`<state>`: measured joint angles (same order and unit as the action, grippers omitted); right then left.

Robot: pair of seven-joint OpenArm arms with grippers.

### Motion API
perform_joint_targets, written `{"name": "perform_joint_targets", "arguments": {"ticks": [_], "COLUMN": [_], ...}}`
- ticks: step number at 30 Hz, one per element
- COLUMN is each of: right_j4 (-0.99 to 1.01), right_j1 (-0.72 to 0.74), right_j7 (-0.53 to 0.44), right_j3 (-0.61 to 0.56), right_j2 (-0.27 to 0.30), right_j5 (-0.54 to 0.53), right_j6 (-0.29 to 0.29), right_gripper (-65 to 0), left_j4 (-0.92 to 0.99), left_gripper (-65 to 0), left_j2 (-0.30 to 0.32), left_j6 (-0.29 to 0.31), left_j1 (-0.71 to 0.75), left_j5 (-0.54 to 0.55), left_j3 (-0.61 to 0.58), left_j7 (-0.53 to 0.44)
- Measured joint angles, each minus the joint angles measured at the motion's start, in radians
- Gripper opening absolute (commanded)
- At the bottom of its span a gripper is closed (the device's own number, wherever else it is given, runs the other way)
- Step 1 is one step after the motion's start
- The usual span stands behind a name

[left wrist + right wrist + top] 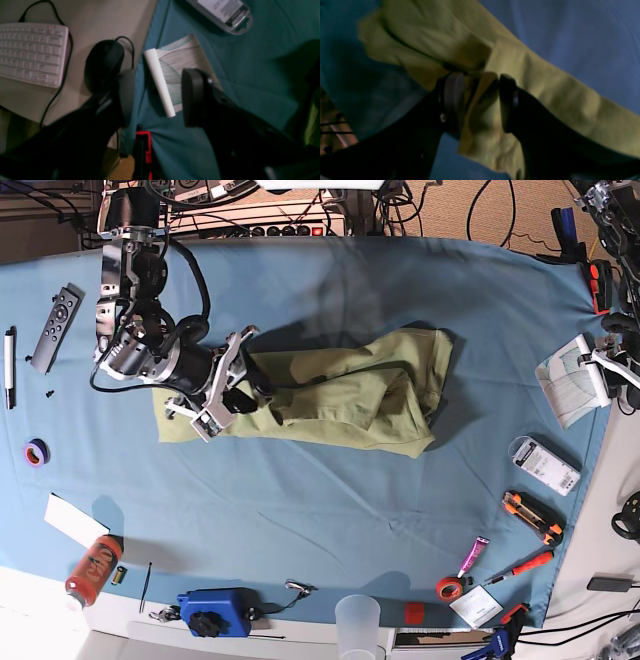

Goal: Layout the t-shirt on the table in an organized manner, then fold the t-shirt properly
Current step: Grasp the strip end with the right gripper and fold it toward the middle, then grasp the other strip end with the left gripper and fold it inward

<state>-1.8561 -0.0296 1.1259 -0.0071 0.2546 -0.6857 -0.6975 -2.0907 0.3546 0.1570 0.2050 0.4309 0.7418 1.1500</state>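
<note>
One t-shirt (pixel 340 395) (olive-green, folded long) lies across the middle of the one table (pixel 330 510). The right gripper (pixel 478 102) has its jaws spread around a fold of it. The left gripper (pixel 157 97) is spread wide over a booklet (pixel 180 67), holding nothing.

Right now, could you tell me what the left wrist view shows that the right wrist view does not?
Only the left wrist view shows the white keyboard, the black mouse, a patterned notebook and a clear plastic package, framed by the open left gripper, which holds nothing. Only the right wrist view shows the t-shirt close up, a fold of it lying between the parted jaws of the right gripper. Both show the blue cloth of the table.
</note>
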Motion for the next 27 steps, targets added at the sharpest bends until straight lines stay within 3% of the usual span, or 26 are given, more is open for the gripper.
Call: {"name": "perform_joint_targets", "arguments": {"ticks": [2,5,15,19,21,24,27], "right_j4": [-0.002,-0.014,-0.015,0.079,0.159,0.297,0.443], "right_j1": [0.012,0.034,-0.013,-0.047,-0.039,-0.003,0.065], "right_j7": [0.002,0.001,0.014,-0.015,-0.072,-0.135,-0.137], "right_j3": [0.000,0.041,0.360,0.366,0.354,0.348,0.349], "right_j2": [0.000,-0.002,-0.003,-0.003,-0.004,-0.006,-0.005], "right_j5": [0.002,0.004,-0.022,-0.024,-0.025,-0.023,0.007], "right_j6": [0.000,-0.001,0.023,0.000,0.000,-0.002,-0.005], "right_gripper": [-47.5,-65.0,-65.0,-65.0,-65.0,-65.0,-65.0], "left_j4": [0.000,0.000,0.000,0.000,0.000,0.000,0.000], "left_gripper": [-34.1,-34.1,-34.1,-34.1,-34.1,-34.1,-34.1], "left_j2": [0.000,0.000,-0.003,-0.003,-0.009,-0.044,-0.097], "left_j6": [0.000,0.000,0.013,0.027,0.066,0.113,0.153], "left_j1": [0.000,0.000,0.002,0.002,0.002,0.002,0.002], "left_j5": [0.000,0.000,0.087,0.141,0.163,0.219,0.286], "left_j3": [0.000,0.000,0.000,0.000,0.000,0.000,0.000], "left_j7": [0.000,0.000,0.000,0.000,0.000,0.000,0.000]}}
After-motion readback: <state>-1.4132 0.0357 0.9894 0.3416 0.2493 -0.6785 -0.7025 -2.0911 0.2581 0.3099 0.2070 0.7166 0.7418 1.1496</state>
